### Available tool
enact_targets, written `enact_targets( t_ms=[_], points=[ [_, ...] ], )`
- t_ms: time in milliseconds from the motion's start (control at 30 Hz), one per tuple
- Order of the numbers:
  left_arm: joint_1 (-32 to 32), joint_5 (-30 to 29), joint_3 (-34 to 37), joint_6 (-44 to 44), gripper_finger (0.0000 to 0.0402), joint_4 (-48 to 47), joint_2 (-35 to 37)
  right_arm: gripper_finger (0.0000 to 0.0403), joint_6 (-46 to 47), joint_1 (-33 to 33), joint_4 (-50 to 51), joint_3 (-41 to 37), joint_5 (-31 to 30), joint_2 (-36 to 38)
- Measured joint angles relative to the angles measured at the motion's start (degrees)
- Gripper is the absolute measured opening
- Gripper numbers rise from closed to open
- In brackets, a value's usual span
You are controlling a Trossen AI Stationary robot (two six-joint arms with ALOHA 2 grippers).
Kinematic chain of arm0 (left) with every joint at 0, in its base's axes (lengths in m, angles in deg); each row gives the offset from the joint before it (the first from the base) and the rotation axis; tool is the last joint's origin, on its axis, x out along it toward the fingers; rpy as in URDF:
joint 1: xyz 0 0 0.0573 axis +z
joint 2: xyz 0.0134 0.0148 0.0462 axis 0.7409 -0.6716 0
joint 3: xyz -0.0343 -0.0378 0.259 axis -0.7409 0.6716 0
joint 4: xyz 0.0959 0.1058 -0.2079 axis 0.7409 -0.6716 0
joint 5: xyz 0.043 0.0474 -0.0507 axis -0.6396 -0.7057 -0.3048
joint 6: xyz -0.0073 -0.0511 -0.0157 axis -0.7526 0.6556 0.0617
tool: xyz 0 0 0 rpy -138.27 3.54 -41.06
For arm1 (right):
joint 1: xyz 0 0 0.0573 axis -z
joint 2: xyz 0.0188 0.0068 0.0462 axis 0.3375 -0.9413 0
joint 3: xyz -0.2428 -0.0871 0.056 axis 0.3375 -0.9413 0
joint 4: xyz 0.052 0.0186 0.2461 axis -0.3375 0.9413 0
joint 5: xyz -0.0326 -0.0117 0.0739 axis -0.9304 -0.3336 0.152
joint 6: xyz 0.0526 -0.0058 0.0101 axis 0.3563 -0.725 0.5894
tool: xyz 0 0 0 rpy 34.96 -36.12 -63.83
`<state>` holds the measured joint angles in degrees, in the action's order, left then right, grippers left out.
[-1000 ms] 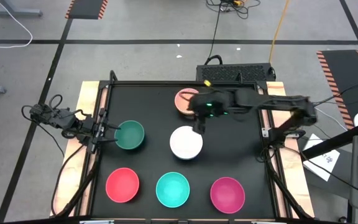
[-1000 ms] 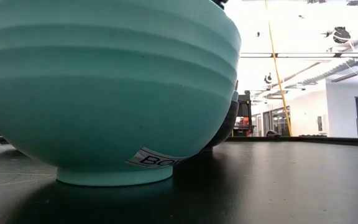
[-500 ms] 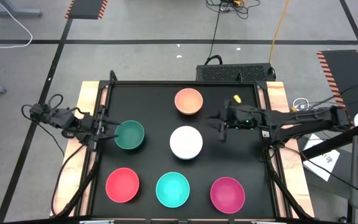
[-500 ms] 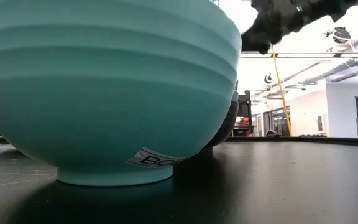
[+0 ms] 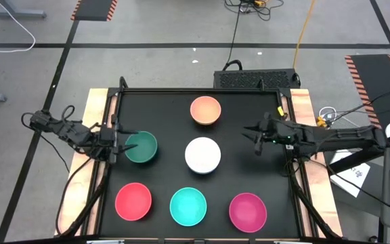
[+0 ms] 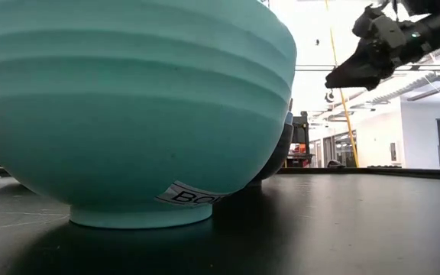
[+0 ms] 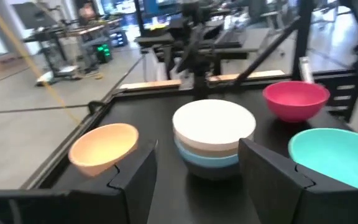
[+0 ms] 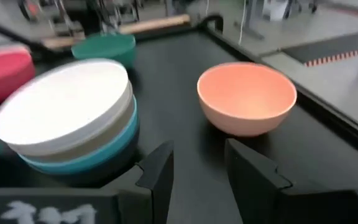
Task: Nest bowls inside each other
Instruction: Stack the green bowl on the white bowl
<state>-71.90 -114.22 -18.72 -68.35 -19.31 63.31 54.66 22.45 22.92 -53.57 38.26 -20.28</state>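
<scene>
- While the right arm stretches in low from the tabletop's point(image 5: 161, 108) right edge, its right hand point(image 5: 256, 137) hangs above bare black surface, between the peach-orange bowl point(image 5: 206, 110) and that edge; fingers apart, holding nothing.
- Low view shows the same hand up in the air, tilted nose-down, well clear of the surface.
- Left arm lies along the left edge, elbow outside the frame rail; left hand point(image 5: 122, 141) sits just beside the dark green bowl point(image 5: 141, 147), at its left rim. Fingers spread, empty per left wrist view.
- White bowl point(image 5: 202, 155) sits mid-tabletop, topping a nested stack: wrist views show an olive-grey rim, a blue one and a dark one under it.
- Front row, L to R in the high view: red-pink bowl point(image 5: 133, 201), turquoise bowl point(image 5: 188, 207), magenta bowl point(image 5: 248, 211), each apart from its neighbours.
- Peach-orange bowl stands alone near the far edge, upright, apart from the stack.
- Open room: wide bare strip on the right side betw. stack and right rail; also the far-left corner behind the dark green bowl.
- Wooden side boards point(image 5: 95, 118) flank the black top on both sides.
</scene>
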Motion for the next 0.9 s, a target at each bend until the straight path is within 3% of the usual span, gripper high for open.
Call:
enact_targets(
  t_ms=[267,633,900],
  points=[
    [0.01,-9.21,1.87,2.78,0.0225,-0.79,2.03,0.0137,0.87,-0.16,-0.74,-7.2,0.2,12.79],
    [0.01,-21.04,3.63,4.42,0.0225,1.34,12.77,0.0137,0.9,-2.82,0.17,-10.5,1.74,20.41],
    [-0.01,-22.11,1.88,2.58,0.0225,3.22,15.3,0.0137,1.25,-5.5,0.43,-13.86,1.49,25.62]
  ],
)
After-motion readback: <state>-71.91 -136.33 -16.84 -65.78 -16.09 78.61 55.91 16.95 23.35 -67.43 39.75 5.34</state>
